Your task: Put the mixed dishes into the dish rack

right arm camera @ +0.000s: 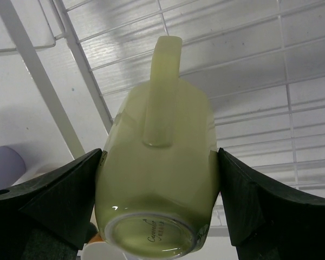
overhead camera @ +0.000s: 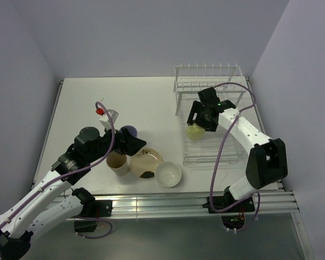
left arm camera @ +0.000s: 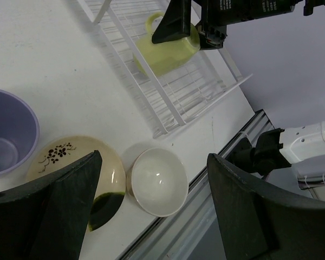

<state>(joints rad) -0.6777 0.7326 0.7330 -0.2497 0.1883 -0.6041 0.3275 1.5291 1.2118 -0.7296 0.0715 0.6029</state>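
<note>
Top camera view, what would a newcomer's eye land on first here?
The pale yellow-green mug, tipped on its side between the fingers of the right gripper over the white dish rack at the table's right. Next, the cluster at near centre-left: lavender tumbler, tan tumbler, cream plate and white bowl, with the open left gripper hovering above them.

Left claw (left arm camera: 153,162) spread wide, right claw (right arm camera: 160,157) gripping, arm outstretched

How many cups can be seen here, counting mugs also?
3. A tan cup stands left of the plate; a purple cup beyond it, partly hidden by the left arm; a green mug between the right fingers, over the rack. More may be hidden.
</note>
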